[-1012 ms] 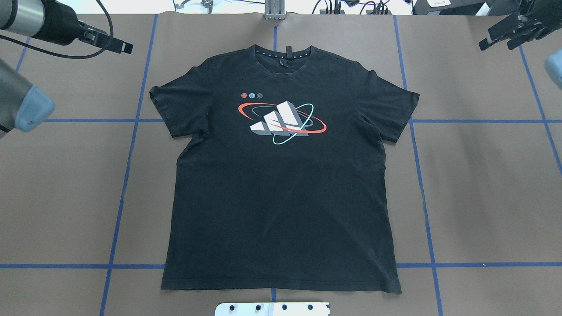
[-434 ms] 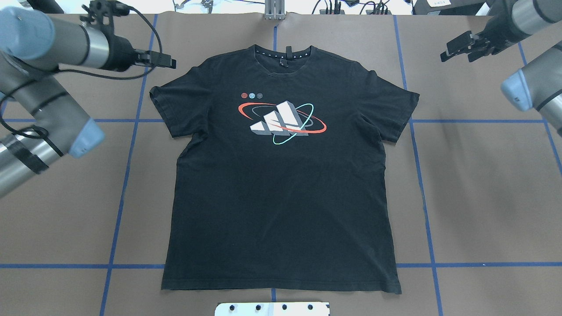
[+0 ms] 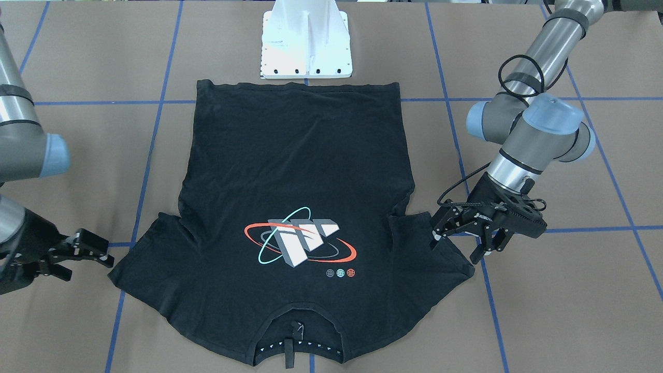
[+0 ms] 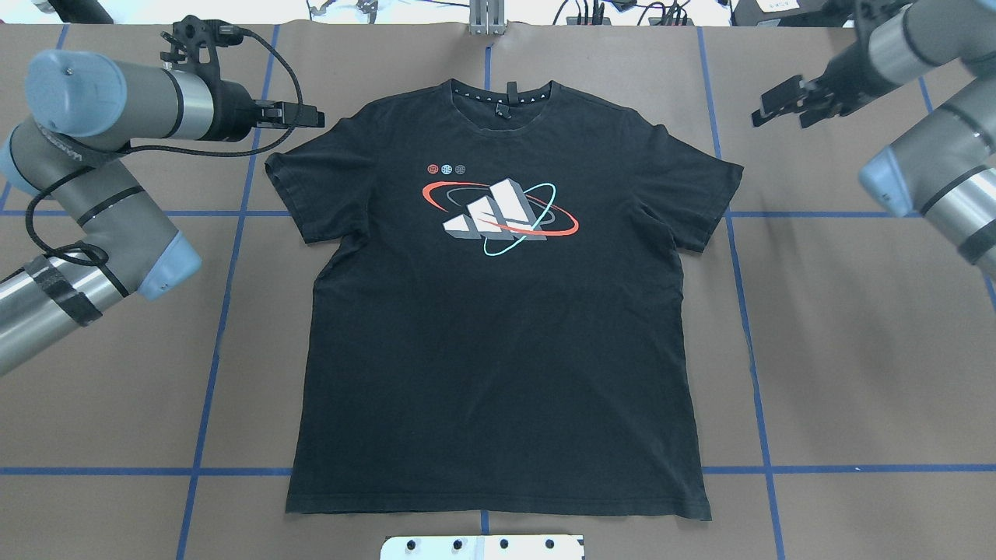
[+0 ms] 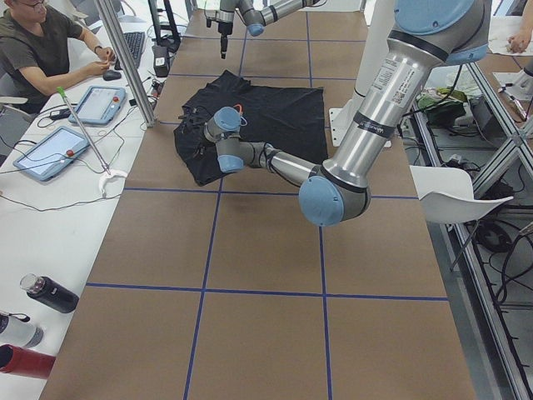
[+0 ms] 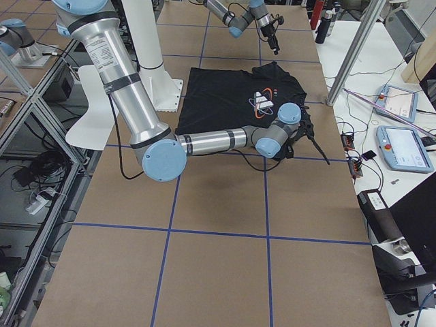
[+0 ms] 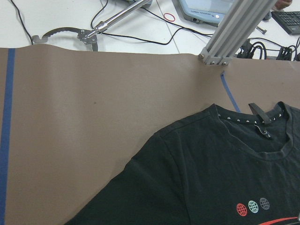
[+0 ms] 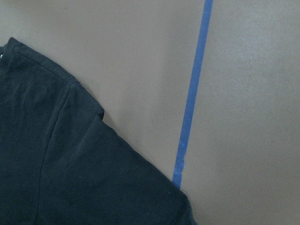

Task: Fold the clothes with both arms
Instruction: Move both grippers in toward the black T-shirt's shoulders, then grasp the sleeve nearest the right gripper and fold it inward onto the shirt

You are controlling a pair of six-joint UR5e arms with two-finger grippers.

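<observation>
**Approach to the sleeves before the first fold**

The T-shirt (image 4: 498,350) is spread flat, print up, at the centre of the desk (image 4: 856,350). The left tool (image 3: 456,247) and right tool (image 3: 89,268) are held wide beside the sleeves. Matching points should be pinched together, through both layers.

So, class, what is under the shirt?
The shirt lies flat on the brown table. Blue tape lines run up to its edges and disappear beneath it. Anything else under the cloth is covered and cannot be seen.
</observation>
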